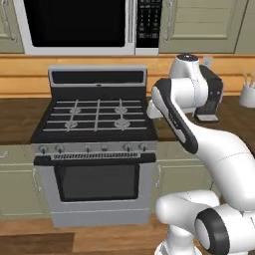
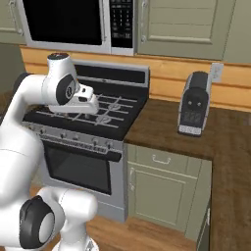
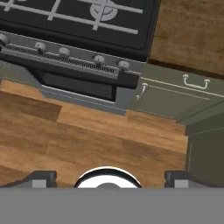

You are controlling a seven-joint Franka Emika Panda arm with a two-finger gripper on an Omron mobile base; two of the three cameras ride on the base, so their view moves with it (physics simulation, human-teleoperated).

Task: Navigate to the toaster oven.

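The toaster oven is out of view in all three views. My gripper (image 3: 109, 178) hangs open over the wooden floor (image 3: 87, 140) in front of the gas range (image 3: 78, 30), its two dark fingertips (image 3: 41, 177) wide apart with nothing between them. In the right base view the hand (image 2: 84, 102) only overlaps the range's front burners (image 2: 105, 115), pointing downward.
A black-windowed microwave (image 1: 74, 22) hangs over the range (image 1: 94, 117). To the right, a dark coffee machine (image 2: 194, 104) stands on the wooden counter (image 2: 157, 130) above green cabinets (image 2: 162, 186). A white utensil jar (image 1: 247, 94) sits far right. The counter turns toward me at the right (image 2: 235, 186).
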